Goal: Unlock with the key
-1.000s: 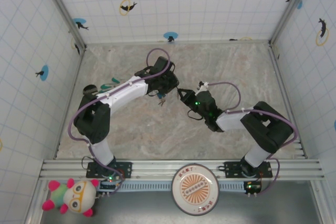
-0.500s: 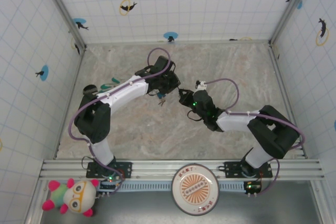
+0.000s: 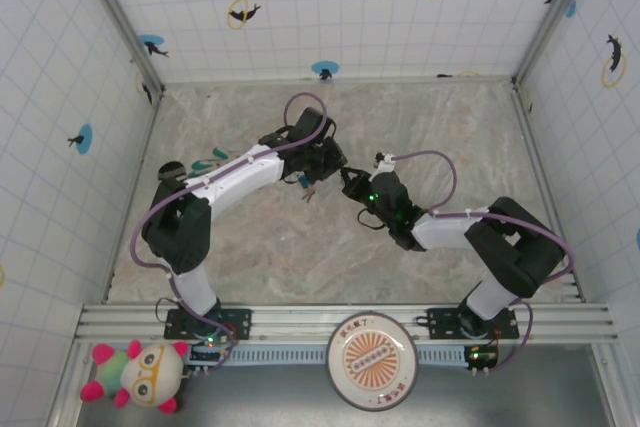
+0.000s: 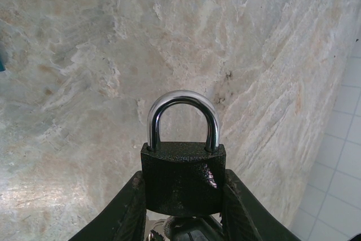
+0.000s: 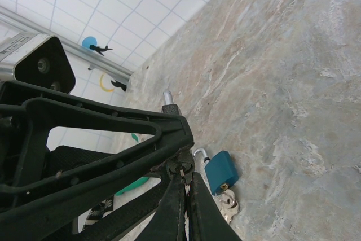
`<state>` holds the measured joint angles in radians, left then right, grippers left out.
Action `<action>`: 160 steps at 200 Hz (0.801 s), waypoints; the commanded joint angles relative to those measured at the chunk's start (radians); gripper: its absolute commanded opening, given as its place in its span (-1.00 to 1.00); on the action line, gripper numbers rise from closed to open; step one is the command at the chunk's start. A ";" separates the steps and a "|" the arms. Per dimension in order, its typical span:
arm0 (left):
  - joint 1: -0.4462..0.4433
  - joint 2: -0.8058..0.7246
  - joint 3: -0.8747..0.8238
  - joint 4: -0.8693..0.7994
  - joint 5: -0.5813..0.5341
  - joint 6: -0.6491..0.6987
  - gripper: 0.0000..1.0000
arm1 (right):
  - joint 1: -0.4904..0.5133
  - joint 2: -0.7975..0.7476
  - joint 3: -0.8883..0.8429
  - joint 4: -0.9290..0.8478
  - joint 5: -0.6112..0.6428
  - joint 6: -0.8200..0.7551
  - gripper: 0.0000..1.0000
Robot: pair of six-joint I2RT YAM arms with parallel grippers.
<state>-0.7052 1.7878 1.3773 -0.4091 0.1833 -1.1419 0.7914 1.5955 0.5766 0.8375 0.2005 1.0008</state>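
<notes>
From above, your left hand [image 3: 325, 164] reaches out over the middle of the counter [image 3: 430, 127]. Your right hand [image 3: 347, 180] points at it from the right, its tips almost against it. Just on the near side of the left hand, a small blue padlock [image 3: 302, 181] lies on the counter with a few loose keys [image 3: 308, 193] touching it. The key you need is too small to pick out here.

On the left wrist camera, your left hand is clamped on a black padlock [image 4: 183, 167], with its fingers [image 4: 132, 207] pressed against the two sides of the body. The padlock stands upright between them. Its silvery shackle [image 4: 183, 114] points away from the wrist, and both legs are seated in the body. Beyond the tips you see bare counter.

On the right wrist camera, your right hand has its fingers [image 5: 171, 210] pressed together. The key [image 5: 181, 169], a tiny silvery piece, looks pinched at their tips. Its end meets the keyhole end of the black padlock in the left hand, below where the shackle pokes out. You cannot tell whether it has entered the keyhole. Just right of the tips, the blue padlock lies flat on the counter, with the loose keys beside it on the wrist side. A green strip [image 5: 135, 185] shows to the left, behind the left hand's frame.
</notes>
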 commanded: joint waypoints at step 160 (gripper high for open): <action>-0.006 -0.050 -0.028 0.020 0.117 0.030 -1.00 | -0.066 -0.004 0.053 0.015 -0.143 -0.059 -0.95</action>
<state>-0.6914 1.7855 1.3678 -0.3576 0.1677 -1.1294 0.7280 1.6199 0.6250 0.8150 0.0742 0.9314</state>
